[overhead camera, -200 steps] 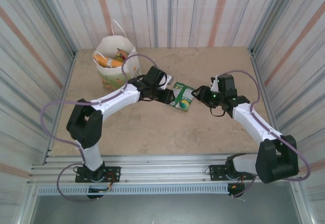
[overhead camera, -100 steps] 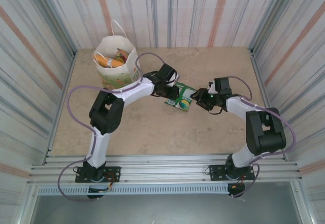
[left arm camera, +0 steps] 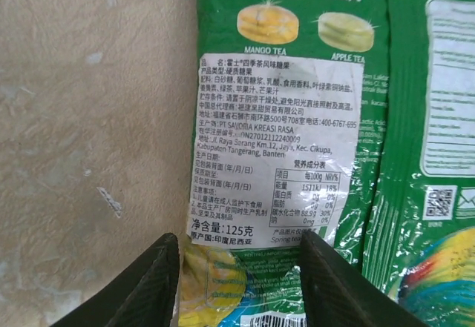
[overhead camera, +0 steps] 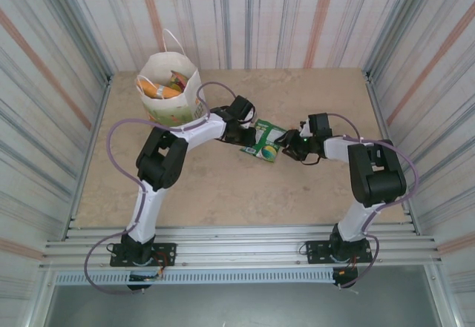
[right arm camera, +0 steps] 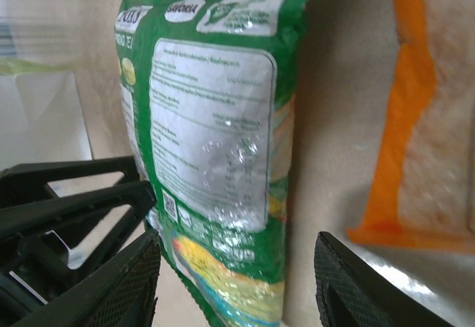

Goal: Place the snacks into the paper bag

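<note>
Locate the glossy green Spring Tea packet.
In the top view, the glossy green packet lies flat mid-table between the left gripper and right gripper, right of the white paper bag.

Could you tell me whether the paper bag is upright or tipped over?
Upright: the bag stands on its base, mouth facing up, with orange packets visible inside.

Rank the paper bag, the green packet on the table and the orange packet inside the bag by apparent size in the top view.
1. paper bag, clearly largest.
2. green packet.
3. orange packet, but it is partly hidden inside the bag, so this last rank is unsure.
</note>
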